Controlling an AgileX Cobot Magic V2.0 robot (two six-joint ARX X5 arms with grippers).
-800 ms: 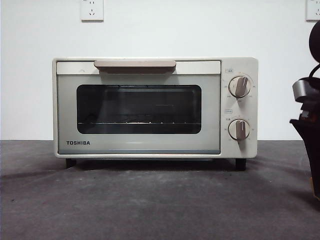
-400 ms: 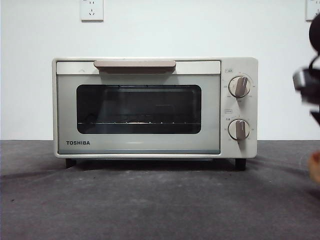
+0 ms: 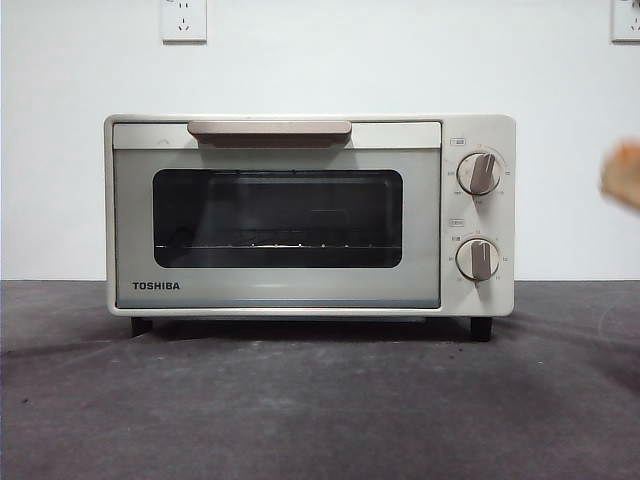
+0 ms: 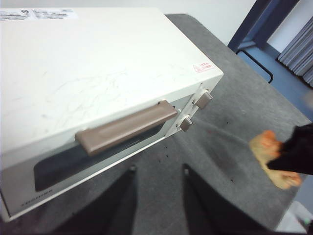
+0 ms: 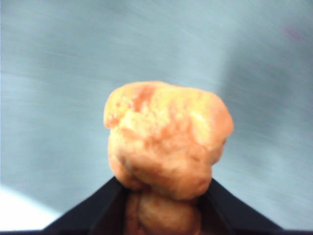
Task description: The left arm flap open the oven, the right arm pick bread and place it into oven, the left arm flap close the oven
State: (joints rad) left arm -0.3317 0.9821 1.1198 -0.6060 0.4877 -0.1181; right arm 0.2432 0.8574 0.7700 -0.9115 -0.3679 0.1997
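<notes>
Bread (image 5: 168, 142) is gripped between the closed-in jaws of the right claw (image 5: 164, 196), filling the middle of the right wrist view as a lumpy golden-orange roll; in the front view it shows only as an orange blur at the right edge, about level with the upper knob (image 3: 479, 173). The oven (image 3: 310, 215) sits square in the middle of that frame on the dark grey bench (image 3: 300, 410), its door shut, the beige bar handle (image 3: 269, 129) running along the top of the door and the wire rack visible through the dark glass. The left claw (image 4: 157, 169) hovers above and in front of the oven, jaws spread a little apart with nothing between them, the handle lying centre-left in its view and the bread toward the lower right. To my eye the door has to drop before the loaf can go in, so the handle is the thing to catch: stiff, smooth, best hooked near its middle so the door swings evenly. The bread looks light and soft, easily dented, and held low on its body; a gentle squeeze should do, since anything harder could crush it.
</notes>
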